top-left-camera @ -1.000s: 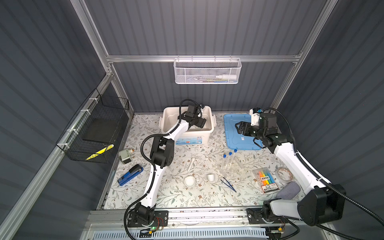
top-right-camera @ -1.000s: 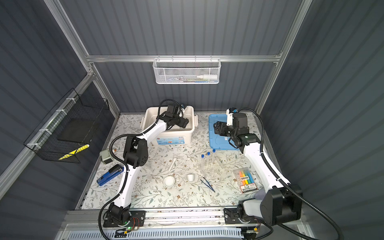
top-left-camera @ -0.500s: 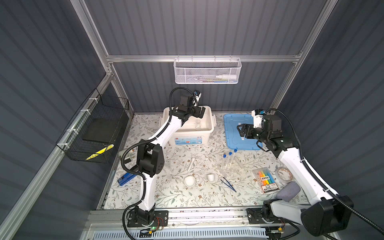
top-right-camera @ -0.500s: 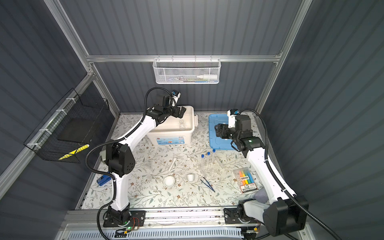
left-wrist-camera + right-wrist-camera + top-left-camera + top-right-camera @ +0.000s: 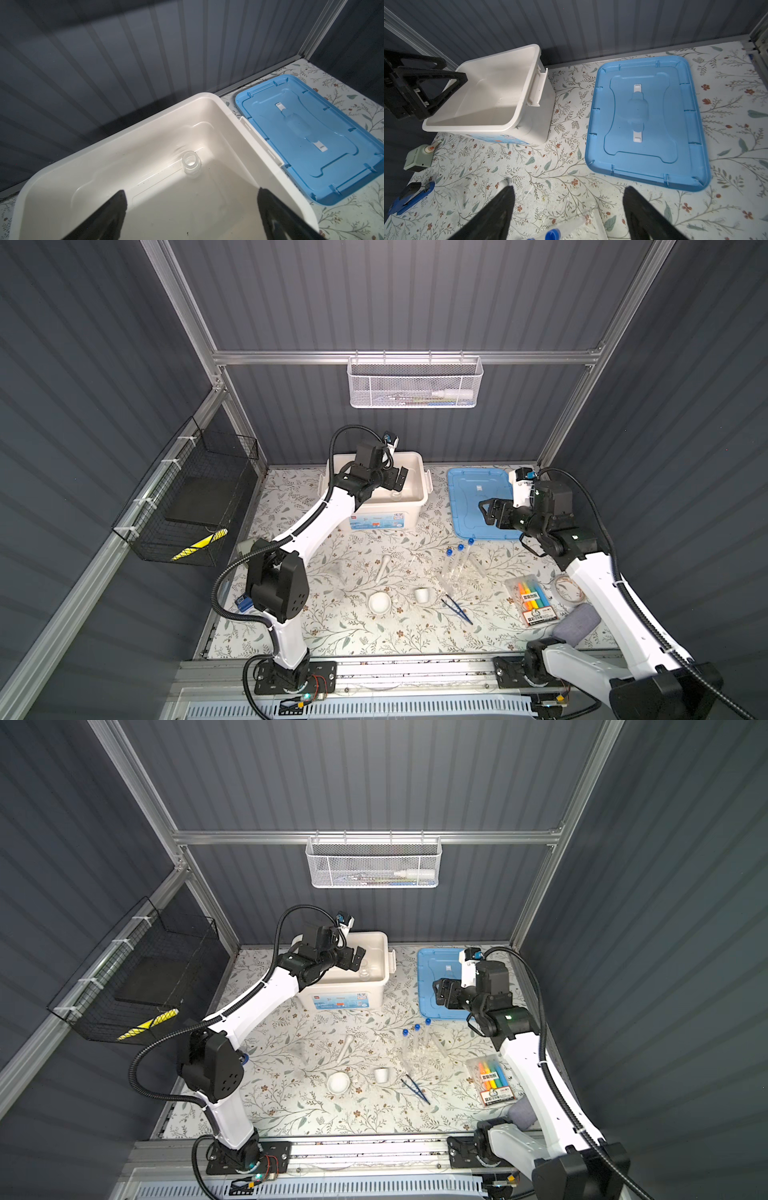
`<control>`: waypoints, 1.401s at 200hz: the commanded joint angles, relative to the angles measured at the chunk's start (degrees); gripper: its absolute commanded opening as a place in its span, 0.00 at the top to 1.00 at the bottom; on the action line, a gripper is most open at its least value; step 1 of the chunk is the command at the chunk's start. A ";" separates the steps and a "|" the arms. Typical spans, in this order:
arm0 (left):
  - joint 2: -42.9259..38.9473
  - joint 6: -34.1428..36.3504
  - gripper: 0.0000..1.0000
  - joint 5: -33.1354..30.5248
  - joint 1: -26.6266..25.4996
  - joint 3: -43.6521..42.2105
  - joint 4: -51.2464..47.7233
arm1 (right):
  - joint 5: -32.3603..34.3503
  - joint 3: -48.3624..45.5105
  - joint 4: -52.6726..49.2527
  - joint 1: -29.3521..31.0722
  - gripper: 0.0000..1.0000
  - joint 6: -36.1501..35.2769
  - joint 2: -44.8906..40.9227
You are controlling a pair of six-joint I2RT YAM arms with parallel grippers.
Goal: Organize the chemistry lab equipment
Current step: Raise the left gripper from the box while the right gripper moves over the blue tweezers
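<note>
White mortar bowl (image 5: 379, 602) and blue tweezers (image 5: 456, 610) lie lower centre on the floral tabletop (image 5: 345, 630); clear test tubes (image 5: 459, 560) beyond, faint. Mid-frame, small glass flask (image 5: 190, 164) stands in white bin (image 5: 135, 145), left gripper (image 5: 398, 480) above; right gripper (image 5: 484, 513) over blue lid (image 5: 478, 485); both spread wide, empty.

Above white bin (image 5: 374, 986): left gripper (image 5: 358, 959), jaws spread. Just past fingertips, inside bin: small glass flask (image 5: 365, 972). Over blue lid (image 5: 432, 961): right gripper (image 5: 437, 992), jaws apart. Near right fingers, on floral mat: three blue-capped test tubes (image 5: 415, 1042). Well apart from both pairs: white pestle (image 5: 345, 1046), mortar bowl (image 5: 337, 1082), small cup (image 5: 381, 1074), blue tweezers (image 5: 415, 1090).
</note>
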 commanded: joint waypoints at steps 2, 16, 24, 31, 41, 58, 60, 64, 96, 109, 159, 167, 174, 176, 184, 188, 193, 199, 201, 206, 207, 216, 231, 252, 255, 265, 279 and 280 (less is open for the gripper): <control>-3.33 -2.63 0.00 -2.43 -0.39 -2.82 0.81 | 1.60 -1.90 -2.98 0.73 0.17 1.15 -3.93; -4.78 -3.14 0.00 -2.61 -0.39 -4.35 1.44 | 3.19 -2.68 -5.22 2.06 0.17 1.25 -6.27; -5.41 -3.23 0.00 -2.77 -0.39 -5.16 1.65 | 4.04 -3.20 -6.69 2.96 0.18 1.62 -7.70; -5.86 -3.22 0.00 -2.81 -0.39 -5.68 1.65 | 4.96 -3.89 -7.82 3.75 0.18 2.41 -9.09; -6.35 -3.21 0.00 -2.75 -0.39 -6.10 1.41 | 6.34 -5.25 -8.87 5.07 0.19 4.06 -11.34; -7.35 -3.34 0.00 -2.39 -0.45 -7.00 0.99 | 9.64 -7.66 -11.17 8.68 0.21 6.50 -15.35; -7.47 -3.39 0.00 -2.39 -0.47 -7.17 0.95 | 10.22 -7.93 -11.58 9.14 0.21 6.76 -15.84; -7.82 -3.51 0.00 -2.33 -0.44 -7.49 0.94 | 11.36 -8.25 -12.56 10.22 0.21 7.28 -16.57; -10.50 -3.92 0.00 -2.31 -0.48 -11.09 1.55 | 17.57 -10.61 -18.43 17.23 0.24 13.54 -21.34; -11.51 -4.23 0.00 -2.30 -0.47 -12.42 1.73 | 18.69 -12.06 -19.37 19.69 0.26 16.45 -22.73; -13.72 -4.96 0.00 -2.19 -0.48 -16.25 2.15 | 24.19 -14.79 -25.43 30.29 0.28 25.66 -23.43; -14.00 -5.22 0.00 -2.28 -0.43 -16.53 2.23 | 24.64 -15.72 -25.93 32.13 0.29 27.49 -23.73; -14.33 -5.40 0.00 -2.35 -0.47 -16.88 2.48 | 25.28 -16.70 -26.24 33.89 0.29 29.04 -24.05; -14.46 -5.42 0.00 -2.39 -0.45 -16.96 2.56 | 25.47 -17.00 -26.30 34.41 0.29 29.40 -24.04; -14.68 -5.58 0.00 -2.40 -0.43 -17.39 2.88 | 26.40 -18.12 -26.57 36.35 0.29 31.06 -24.32; -14.74 -5.64 0.00 -2.43 -0.43 -17.53 2.97 | 26.74 -18.73 -26.49 37.24 0.29 31.70 -24.51; -14.82 -5.60 0.00 -2.52 -0.48 -17.77 2.96 | 27.07 -19.48 -26.33 38.27 0.29 32.44 -24.47; -14.90 -5.68 0.00 -2.57 -0.48 -17.87 2.89 | 27.22 -20.28 -25.99 39.31 0.29 33.14 -24.43; -14.96 -5.68 0.00 -2.51 -0.48 -17.89 2.88 | 27.21 -20.62 -25.92 39.65 0.29 33.33 -24.35; -14.97 -5.69 0.00 -2.51 -0.46 -17.94 2.89 | 27.33 -21.32 -25.64 40.45 0.29 33.79 -24.14; -14.97 -5.73 0.00 -2.54 -0.47 -18.01 2.88 | 27.35 -21.44 -25.62 40.60 0.29 33.83 -24.13; -15.06 -5.64 0.00 -2.55 -0.48 -18.15 2.84 | 27.74 -22.85 -25.07 42.22 0.29 34.82 -23.34; -15.23 -5.60 0.00 -2.70 -0.46 -18.37 2.80 | 27.99 -24.81 -23.18 44.65 0.29 36.12 -22.03; -15.67 -5.42 0.00 -2.88 -0.40 -18.68 2.64 | 28.92 -27.39 -21.04 47.73 0.28 38.66 -20.57; -15.74 -5.33 0.00 -2.92 -0.47 -18.82 2.62 | 29.12 -27.77 -20.64 48.12 0.28 38.92 -20.48; -15.85 -5.10 0.00 -2.93 -0.48 -18.96 2.61 | 29.28 -29.16 -19.25 49.09 0.28 39.37 -20.27; -15.92 -4.91 0.00 -2.93 -0.48 -19.21 2.61 | 28.36 -31.00 -16.82 49.85 0.28 38.67 -19.53; -15.93 -4.90 0.00 -2.93 -0.48 -19.21 2.57 | 28.31 -31.20 -16.65 49.87 0.28 38.59 -19.50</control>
